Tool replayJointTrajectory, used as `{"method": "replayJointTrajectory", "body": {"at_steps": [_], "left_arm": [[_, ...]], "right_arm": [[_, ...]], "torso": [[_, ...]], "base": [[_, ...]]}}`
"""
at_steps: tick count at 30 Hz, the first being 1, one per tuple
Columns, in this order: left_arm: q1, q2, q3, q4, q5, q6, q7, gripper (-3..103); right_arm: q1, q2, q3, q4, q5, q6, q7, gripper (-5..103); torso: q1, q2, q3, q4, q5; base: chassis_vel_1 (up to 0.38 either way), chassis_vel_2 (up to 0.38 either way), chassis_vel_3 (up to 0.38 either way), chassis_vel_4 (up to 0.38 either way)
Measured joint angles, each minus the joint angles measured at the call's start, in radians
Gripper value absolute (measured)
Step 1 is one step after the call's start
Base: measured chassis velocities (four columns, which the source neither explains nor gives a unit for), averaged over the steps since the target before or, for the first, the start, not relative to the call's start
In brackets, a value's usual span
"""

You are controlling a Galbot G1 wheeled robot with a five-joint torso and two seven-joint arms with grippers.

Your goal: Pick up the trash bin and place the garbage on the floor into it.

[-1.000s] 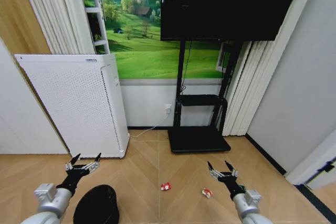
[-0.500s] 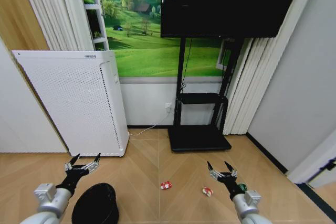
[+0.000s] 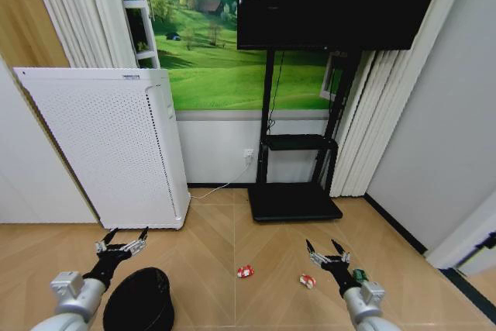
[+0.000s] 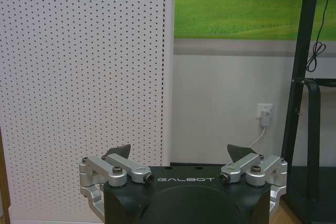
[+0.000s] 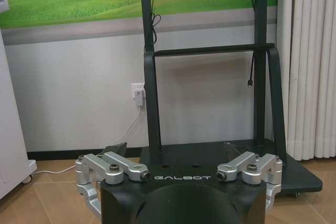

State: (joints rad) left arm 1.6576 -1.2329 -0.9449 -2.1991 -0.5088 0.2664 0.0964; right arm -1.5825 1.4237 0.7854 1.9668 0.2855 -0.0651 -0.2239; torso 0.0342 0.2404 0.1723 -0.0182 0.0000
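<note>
Trash bin (image 3: 139,309) on floor (image 3: 209,253) beside left gripper (image 3: 122,241) (fingers spread, empty). Right gripper (image 3: 328,249) spread too, near red-and-white wrapper (image 3: 308,281).

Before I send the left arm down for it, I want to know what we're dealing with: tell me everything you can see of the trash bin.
The trash bin is a small, round, black wastebasket with a dark inside, seen from above in the head view. It stands upright on the wooden floor and nothing shows inside it. The left hand hovers open just beyond its rim, not touching it. The white perforated appliance stands farther back.
</note>
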Motion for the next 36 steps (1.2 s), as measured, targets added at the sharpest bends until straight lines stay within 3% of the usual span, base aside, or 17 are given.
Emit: {"method": "replayJointTrajectory", "body": {"at_steps": [36], "left_arm": [[0.000,-0.012,0.012,0.010,0.019,-0.001,-0.004,100]], "right_arm": [[0.004,-0.007,0.005,-0.019,0.020,0.013,0.003,100]], "torso": [[-0.034,-0.144,-0.110,0.0000,0.0000]], "base": [[0.000,0.000,0.000,0.000]]}}
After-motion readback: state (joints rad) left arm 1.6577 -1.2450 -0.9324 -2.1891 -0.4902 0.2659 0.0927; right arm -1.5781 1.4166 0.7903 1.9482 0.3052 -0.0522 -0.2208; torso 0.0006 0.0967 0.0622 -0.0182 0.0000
